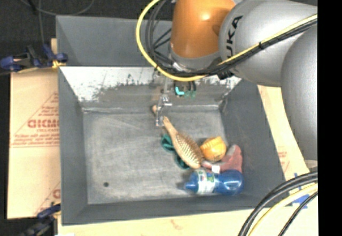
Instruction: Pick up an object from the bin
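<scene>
Brush [185, 147], wooden, lies slanted on the bin [107, 144] floor. The gripper [161, 109] hangs just past its handle tip, toward the far wall; whether it is spread or pinched, I cannot tell. A green thing [170, 144] lies under the brush, an orange lump [212, 148] just right, and a blue bottle [215, 182] just below.

Grey metal bin [117, 149], seen from above. The left half of the scuffed floor is left bare; all loose things are gathered toward the right front corner. A wooden hairbrush [185, 147] is laid diagonally, handle toward the back wall, over a dark green item [168, 144]. Just beside its head an orange rounded item [212, 148] and a pink item [233, 159] are found, with a blue bottle [218, 182] laid on its side before them.
</scene>
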`<action>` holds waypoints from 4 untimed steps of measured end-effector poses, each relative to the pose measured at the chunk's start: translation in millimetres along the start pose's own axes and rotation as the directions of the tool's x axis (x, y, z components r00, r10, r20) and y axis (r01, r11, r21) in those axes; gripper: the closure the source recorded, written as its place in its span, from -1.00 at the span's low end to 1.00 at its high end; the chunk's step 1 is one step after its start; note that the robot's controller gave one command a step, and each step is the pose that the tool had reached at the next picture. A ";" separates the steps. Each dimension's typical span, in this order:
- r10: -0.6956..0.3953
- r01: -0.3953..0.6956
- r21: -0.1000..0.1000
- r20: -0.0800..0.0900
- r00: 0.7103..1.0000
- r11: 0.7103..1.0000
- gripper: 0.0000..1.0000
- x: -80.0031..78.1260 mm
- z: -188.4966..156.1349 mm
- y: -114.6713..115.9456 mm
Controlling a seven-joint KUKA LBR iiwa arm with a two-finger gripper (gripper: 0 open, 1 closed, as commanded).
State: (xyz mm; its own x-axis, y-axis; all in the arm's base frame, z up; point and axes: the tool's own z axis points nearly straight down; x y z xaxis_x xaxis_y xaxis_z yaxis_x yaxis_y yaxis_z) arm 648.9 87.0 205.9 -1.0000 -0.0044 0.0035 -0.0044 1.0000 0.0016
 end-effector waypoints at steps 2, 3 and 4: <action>0.027 -0.027 -0.002 0.011 1.000 1.000 -1.00 21.9 34.5 -44.4; -0.102 0.102 0.004 0.002 0.995 0.995 -1.00 22.8 43.8 -68.0; -0.083 0.083 0.001 0.012 0.996 0.997 -1.00 23.2 74.7 -73.8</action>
State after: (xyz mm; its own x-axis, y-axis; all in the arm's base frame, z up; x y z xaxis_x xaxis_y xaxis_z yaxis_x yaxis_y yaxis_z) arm 625.8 13.2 131.1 -0.9961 -0.0874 -0.0091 -0.0874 0.9962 0.0006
